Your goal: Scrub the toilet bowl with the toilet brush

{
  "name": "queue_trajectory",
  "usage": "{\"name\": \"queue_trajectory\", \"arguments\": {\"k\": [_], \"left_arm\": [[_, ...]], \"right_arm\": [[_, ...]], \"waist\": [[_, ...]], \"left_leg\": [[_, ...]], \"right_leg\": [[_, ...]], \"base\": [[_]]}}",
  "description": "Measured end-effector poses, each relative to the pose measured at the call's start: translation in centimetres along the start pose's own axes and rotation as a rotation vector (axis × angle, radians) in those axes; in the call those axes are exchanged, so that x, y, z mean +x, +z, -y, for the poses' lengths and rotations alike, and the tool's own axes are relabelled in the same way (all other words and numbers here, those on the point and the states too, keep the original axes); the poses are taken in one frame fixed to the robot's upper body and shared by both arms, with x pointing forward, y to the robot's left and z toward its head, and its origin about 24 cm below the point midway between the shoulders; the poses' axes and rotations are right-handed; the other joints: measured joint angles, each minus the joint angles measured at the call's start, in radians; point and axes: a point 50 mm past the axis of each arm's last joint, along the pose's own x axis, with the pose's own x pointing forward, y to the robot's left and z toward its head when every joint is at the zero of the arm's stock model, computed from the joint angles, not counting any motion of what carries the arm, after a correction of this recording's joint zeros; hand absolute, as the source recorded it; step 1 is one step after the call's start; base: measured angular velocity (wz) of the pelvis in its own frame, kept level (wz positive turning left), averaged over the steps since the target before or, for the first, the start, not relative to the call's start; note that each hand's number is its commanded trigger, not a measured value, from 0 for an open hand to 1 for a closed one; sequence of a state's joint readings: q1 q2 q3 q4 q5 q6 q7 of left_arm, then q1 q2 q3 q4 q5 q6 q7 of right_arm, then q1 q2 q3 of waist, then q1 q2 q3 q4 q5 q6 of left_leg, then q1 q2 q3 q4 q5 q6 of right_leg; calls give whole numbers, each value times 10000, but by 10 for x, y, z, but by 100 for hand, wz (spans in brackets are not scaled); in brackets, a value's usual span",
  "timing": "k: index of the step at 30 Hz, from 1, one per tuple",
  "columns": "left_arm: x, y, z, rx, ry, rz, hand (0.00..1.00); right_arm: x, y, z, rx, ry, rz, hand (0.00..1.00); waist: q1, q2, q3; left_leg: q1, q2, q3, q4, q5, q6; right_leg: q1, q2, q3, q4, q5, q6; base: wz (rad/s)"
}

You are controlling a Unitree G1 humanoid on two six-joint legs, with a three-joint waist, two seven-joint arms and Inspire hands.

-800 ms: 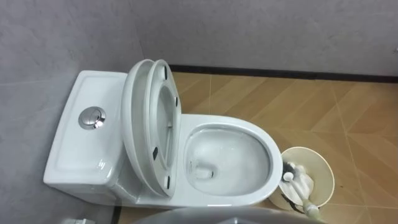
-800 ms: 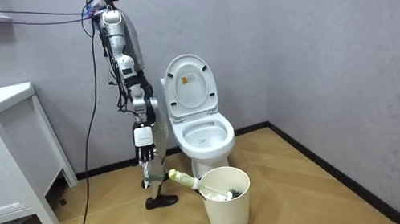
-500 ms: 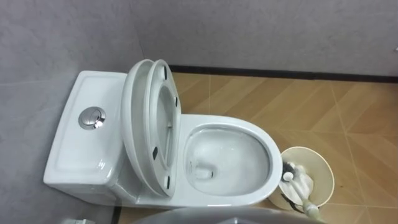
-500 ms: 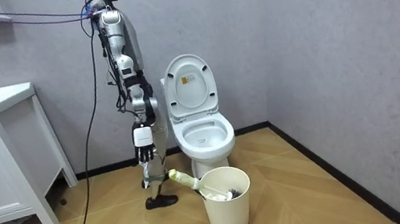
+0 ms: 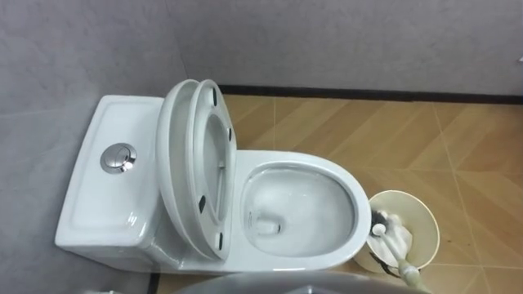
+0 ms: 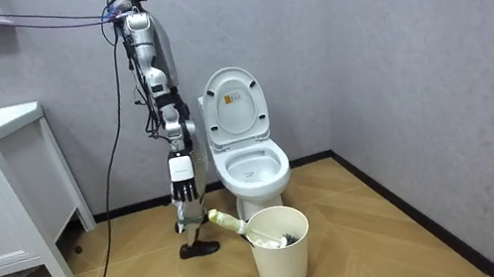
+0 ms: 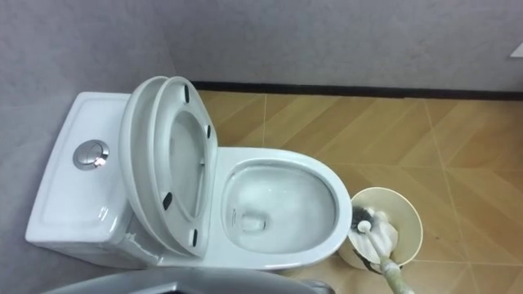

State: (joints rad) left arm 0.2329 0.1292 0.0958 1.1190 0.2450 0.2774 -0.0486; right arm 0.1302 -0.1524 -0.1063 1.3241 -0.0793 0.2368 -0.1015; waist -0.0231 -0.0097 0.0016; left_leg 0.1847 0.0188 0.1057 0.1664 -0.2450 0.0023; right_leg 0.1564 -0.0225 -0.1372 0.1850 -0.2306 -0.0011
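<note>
Watching from across the room, I see the robot upright just beside the toilet, on the room view's left of it. It faces across the bowl with the cistern on its left. Its lid and seat are both tipped up against the cistern, so the bowl lies open and nothing there needs touching. The brush is not yet in hand. Its dark-bristled head sits inside the cream bucket on the floor just beside the front of the bowl, on the robot's right, and its pale handle leans out over the rim towards the robot's feet. The right robot hand hangs low at its side, and from here I cannot tell whether its fingers are apart or curled. To my mind the step is fetching the brush. Doing it well means bending down to the right and closing round the handle well up from the head. It should then be drawn out along its own slant, so the bucket, which looks light, is not dragged or tipped. After that, carry the head low over the rim and work it round inside the bowl, clear of the raised seat.
</note>
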Motion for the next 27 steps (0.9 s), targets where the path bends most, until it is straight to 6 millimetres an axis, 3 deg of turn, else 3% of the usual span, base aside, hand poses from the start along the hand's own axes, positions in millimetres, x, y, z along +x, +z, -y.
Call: {"name": "queue_trajectory", "arguments": {"k": [6, 9, 11, 17, 22, 27], "left_arm": [[0, 6, -3, 21, 429, 486, 0], [0, 6, -4, 9, 693, 693, 0], [-1, 13, -6, -8, 894, 1107, 0], [-3, 24, -11, -260, 1127, 1840, 0], [-4, 35, -15, -612, 1158, 2421, 0], [-8, 58, -22, -458, 1375, 3218, 0]], "right_arm": [[-2, 16, 12, 997, -1350, 1039, 0], [-9, 42, 20, 1626, -2198, 2383, 0], [-14, 58, 23, 1945, -2675, 3338, 0], [-32, 91, 33, 2547, -3470, 5267, 0], [-43, 111, 38, 3106, -4067, 6218, 0], [-56, 136, 41, 3648, -4490, 7020, 0]], "waist": [[13, -1, -9], [10, 3, -15], [38, -55, -69], [60, -95, -102], [35, -71, -98], [40, 2, -28]], "left_leg": [[-14, 10, 104, 20, 2, 0], [-101, 43, 292, 27, 2, 0], [-200, 51, 296, 43, 2, 1], [-332, 59, 362, 54, 3, 1], [-764, 69, 403, 232, 5, 1], [-1568, 85, 303, 600, 4, 3]], "right_leg": [[-111, 27, 183, 49, 0, -1], [-226, 61, 311, 69, 37, -10], [-360, 74, 329, 37, 91, -11], [-525, 71, 345, 30, 124, -28], [-821, 75, 363, 49, 215, -25], [-1527, 39, 243, 307, 255, -45]], "base": [[-6], [-16], [0], [-3], [-2], [7]]}}
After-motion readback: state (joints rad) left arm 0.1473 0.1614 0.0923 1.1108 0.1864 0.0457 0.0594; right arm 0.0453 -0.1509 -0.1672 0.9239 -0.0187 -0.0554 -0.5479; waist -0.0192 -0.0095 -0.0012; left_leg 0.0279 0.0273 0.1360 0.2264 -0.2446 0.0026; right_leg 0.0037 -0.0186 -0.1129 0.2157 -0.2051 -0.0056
